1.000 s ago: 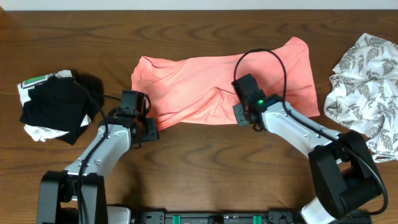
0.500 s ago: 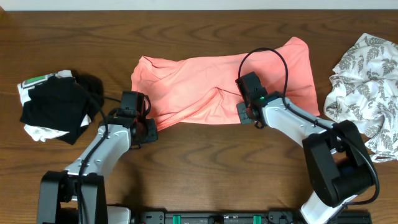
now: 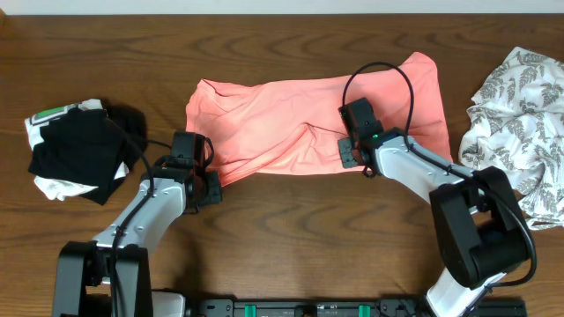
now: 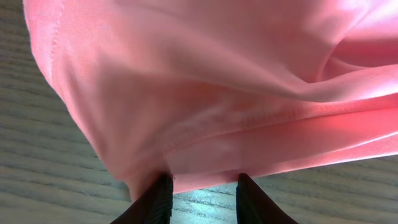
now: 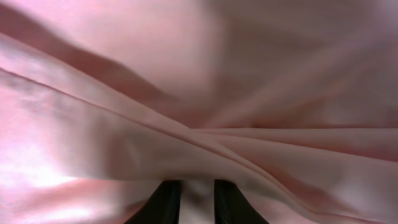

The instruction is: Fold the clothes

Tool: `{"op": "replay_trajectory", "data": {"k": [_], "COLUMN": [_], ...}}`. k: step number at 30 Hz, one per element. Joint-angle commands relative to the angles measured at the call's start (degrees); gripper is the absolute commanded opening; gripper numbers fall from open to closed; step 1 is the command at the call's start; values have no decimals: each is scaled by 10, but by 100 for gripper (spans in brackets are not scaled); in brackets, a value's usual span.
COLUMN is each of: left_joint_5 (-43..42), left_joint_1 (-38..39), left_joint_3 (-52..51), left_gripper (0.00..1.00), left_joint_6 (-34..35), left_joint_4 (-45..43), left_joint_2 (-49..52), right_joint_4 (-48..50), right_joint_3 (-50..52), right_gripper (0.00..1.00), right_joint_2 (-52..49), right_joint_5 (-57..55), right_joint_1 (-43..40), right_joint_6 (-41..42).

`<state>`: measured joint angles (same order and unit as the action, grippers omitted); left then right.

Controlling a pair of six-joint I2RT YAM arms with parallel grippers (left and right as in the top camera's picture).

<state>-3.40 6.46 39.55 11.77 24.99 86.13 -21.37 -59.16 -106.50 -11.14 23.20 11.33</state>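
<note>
The salmon-pink T-shirt [image 3: 291,114] lies crumpled across the middle of the table. My left gripper [image 3: 212,182] is at its lower left hem. In the left wrist view the gripper [image 4: 202,186] is open, with the hem [image 4: 205,165] at the fingertips and bare table between them. My right gripper [image 3: 351,156] is at the shirt's lower edge right of centre. In the right wrist view it [image 5: 197,193] has its fingers close together with pink cloth [image 5: 199,124] between them. The black-and-white bundle [image 3: 75,150] lies far left. The white leaf-print garment [image 3: 520,123] lies far right.
The dark wooden table [image 3: 291,238] shows in front of the shirt. A black cable [image 3: 379,75] loops over the shirt above the right wrist. A light wall edge runs along the table's far side.
My right gripper has moved a little up and to the right onto the shirt's lower edge. The left arm and the shirt's shape are almost unchanged.
</note>
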Motion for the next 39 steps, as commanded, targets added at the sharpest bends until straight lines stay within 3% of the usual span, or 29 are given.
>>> {"op": "replay_trajectory", "data": {"k": [1,9,16,21,28,39], "left_joint_5": [12,11,11,11,11,11], "left_joint_1": [-3,-3,-3,-3,-3,-3], "left_joint_3": [-7,-7,-7,-7,-7,11], "left_gripper": [35,35,35,35,41,60], "left_joint_6": [-2,-2,-2,-2,-2,-1], "left_joint_4": [-4,-4,-4,-4,-4,2], "left_joint_2": [-4,-4,-4,-4,-4,-54], "right_joint_4": [11,105,192,194,77,-36], "right_joint_3": [-1,-1,-1,-2,-2,-1], "right_gripper": [20,48,65,75,70,66], "right_joint_2": [-15,-15,-15,-9,73,59], "right_joint_5": [-7,-7,10,37,50,50], "right_joint_1": [-18,-56,-89,-104,-110,-111], "right_joint_6": [-3,-3,-19,-61,-63,-63]}}
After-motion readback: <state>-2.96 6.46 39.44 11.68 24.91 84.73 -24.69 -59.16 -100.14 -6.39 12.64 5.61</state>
